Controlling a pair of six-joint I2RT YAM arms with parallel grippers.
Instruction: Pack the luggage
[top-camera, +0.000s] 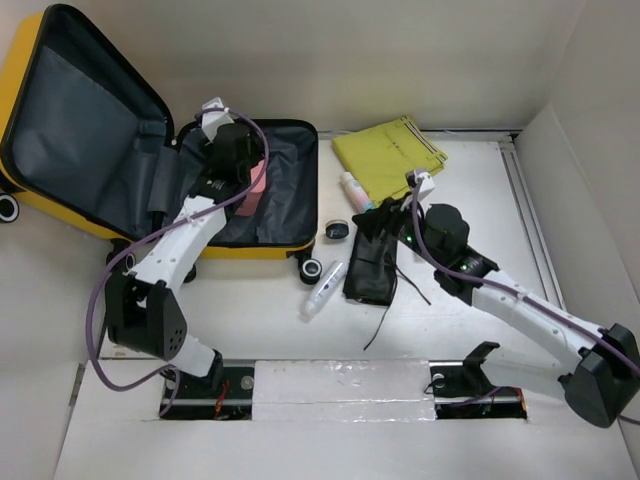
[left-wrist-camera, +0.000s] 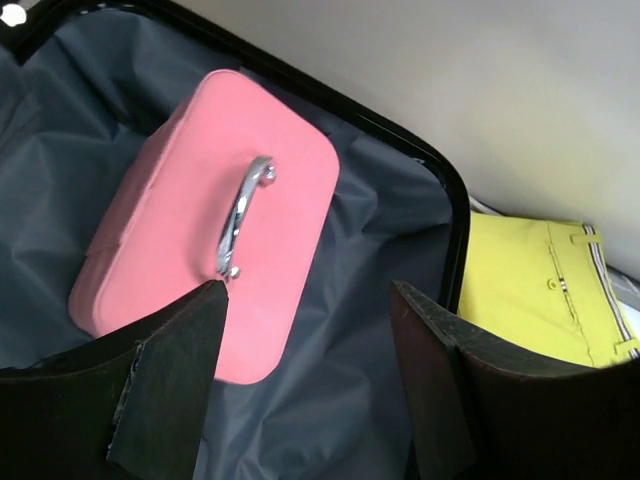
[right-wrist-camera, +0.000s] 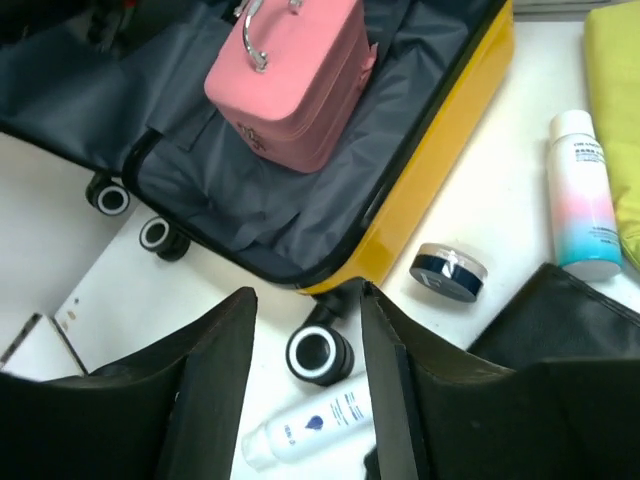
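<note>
The yellow luggage (top-camera: 262, 250) lies open at the back left, its lid (top-camera: 75, 125) tilted up and its dark grey lining (left-wrist-camera: 340, 330) showing. A small pink case with a metal handle (left-wrist-camera: 200, 220) lies inside the base; it also shows in the top view (top-camera: 257, 188) and the right wrist view (right-wrist-camera: 290, 70). My left gripper (top-camera: 250, 165) hovers over the base, open and empty (left-wrist-camera: 310, 380), above the pink case. My right gripper (top-camera: 378, 225) is open and empty (right-wrist-camera: 305, 330) over a black garment (top-camera: 370, 265).
On the table right of the luggage lie a white bottle (top-camera: 325, 288), a round dark jar (top-camera: 338, 230), a pink-and-blue bottle (top-camera: 355, 190) and folded yellow cloth (top-camera: 388, 150). White walls stand at the back and right.
</note>
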